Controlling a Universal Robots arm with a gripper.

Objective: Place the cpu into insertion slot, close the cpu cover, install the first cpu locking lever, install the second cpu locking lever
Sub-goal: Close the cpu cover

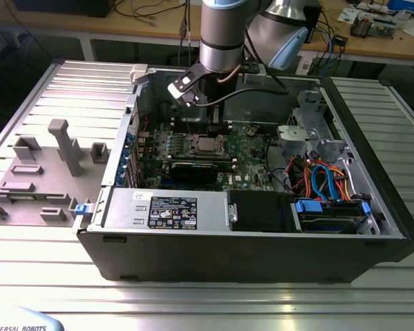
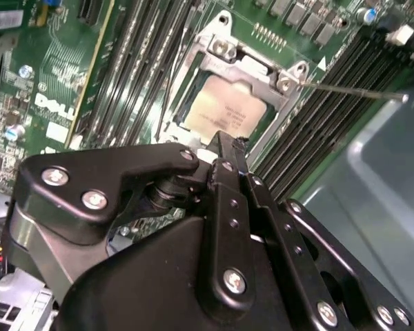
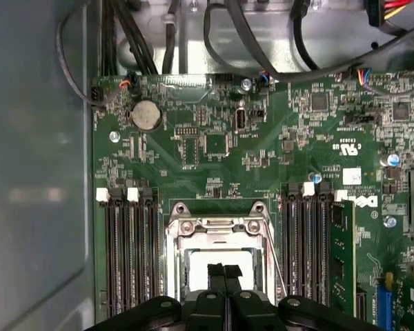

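Observation:
The cpu (image 2: 224, 114) lies in the insertion slot (image 1: 208, 143), its silver-tan top showing through the window of the cpu cover (image 2: 252, 69). The cover's silvery frame (image 3: 217, 226) lies flat over the slot. My gripper (image 3: 224, 270) hangs just above the cpu with its two black fingers pressed together and nothing between them. In the exterior view the gripper (image 1: 208, 118) stands over the middle of the motherboard. A thin locking lever (image 2: 352, 89) sticks out sideways from the slot's corner, and a second lever (image 3: 276, 262) runs along the socket beside the memory slots.
Long black memory slots (image 3: 127, 262) flank the socket on both sides. A black expansion card (image 1: 193, 169) and a bundle of orange and blue cables (image 1: 321, 179) lie inside the open case. The grey case wall (image 3: 34, 172) stands close to the arm.

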